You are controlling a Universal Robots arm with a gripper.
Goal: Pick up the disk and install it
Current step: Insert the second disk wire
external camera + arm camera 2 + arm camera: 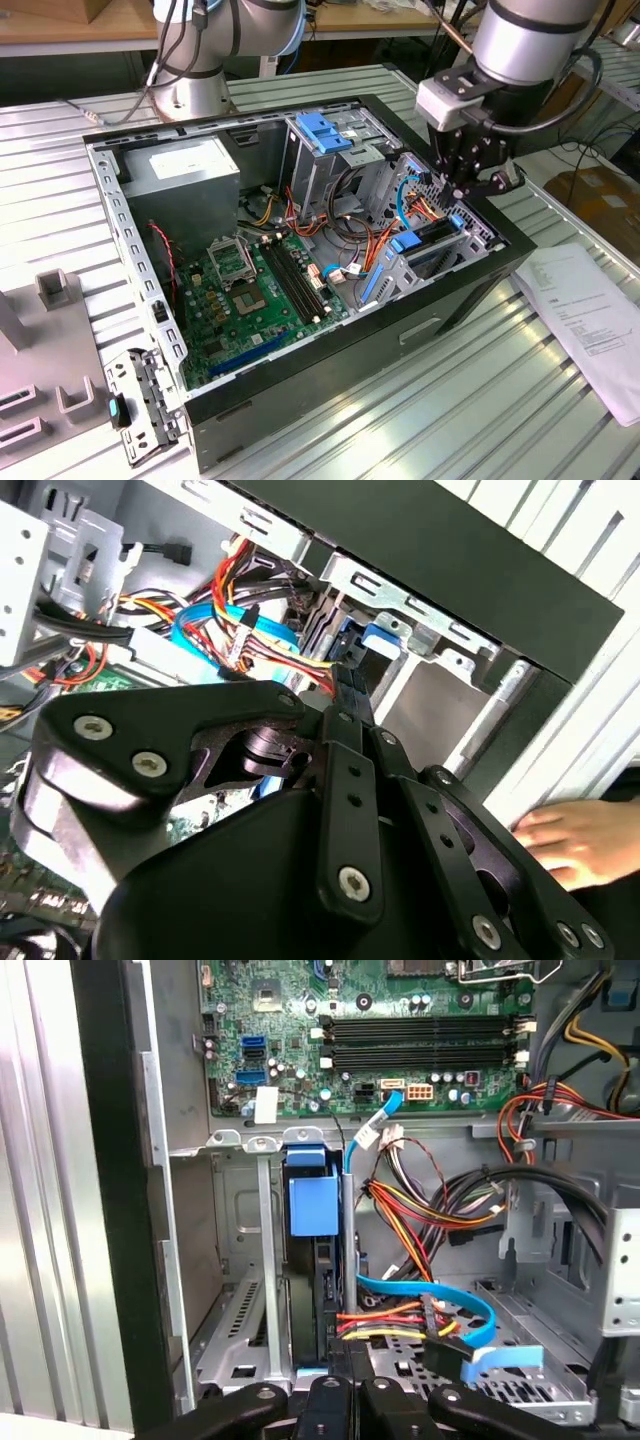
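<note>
Gripper over the drive bay of the open computer case

The gripper hung just above the disk, which stood on edge in the bay at the case's exterior-view right end; a motherboard lay inside, and paper sheets lay on the table beside it.

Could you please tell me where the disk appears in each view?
Exterior view: the disk stands on edge in the drive bay, below the hand.
First wrist view: the disk stands in the bay, behind its blue tab.
Second wrist view: its blue rail end, past the hand.
Shared landmark: the light-blue flat cable beside it.
</note>
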